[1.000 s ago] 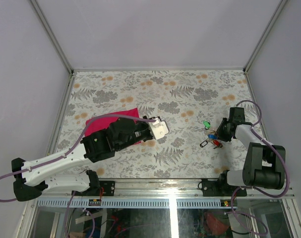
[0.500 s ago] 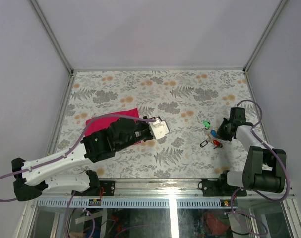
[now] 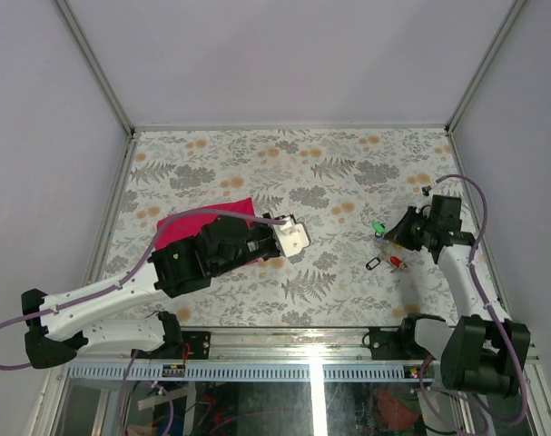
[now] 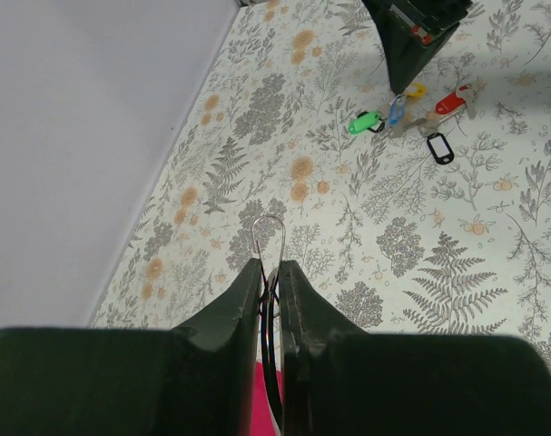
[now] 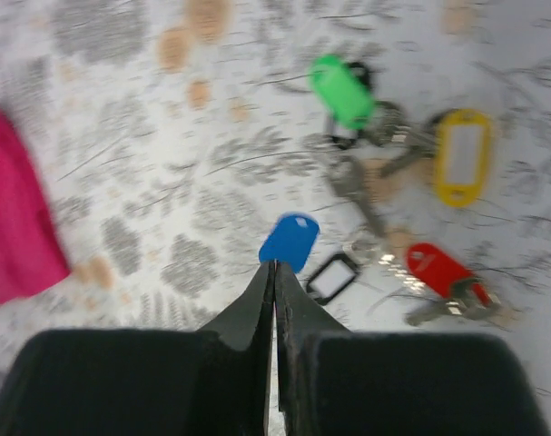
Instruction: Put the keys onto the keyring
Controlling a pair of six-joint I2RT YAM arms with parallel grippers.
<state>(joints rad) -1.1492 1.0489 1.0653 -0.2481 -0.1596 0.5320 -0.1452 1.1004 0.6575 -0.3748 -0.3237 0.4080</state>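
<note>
Pinching the blue key (image 5: 290, 241) by the very edge of its tag: right hand (image 5: 275, 263) has fingers together on it, though the view is blurred. Left hand (image 4: 270, 268) clamped on the keyring (image 4: 269, 238), loop poking past the tips, well apart from the keys. Green key (image 5: 341, 91), yellow key (image 5: 462, 154), red key (image 5: 441, 269) lie on worktop (image 5: 121, 136) just beside. Risk: thin edge grip — tag may pivot or slip out in transit; blade could snag neighbours & drag them.

Floral-patterned table (image 3: 257, 154), magenta cloth (image 3: 177, 229) at its left, loose keys (image 5: 388, 136) (green, yellow, red tags) at right
</note>
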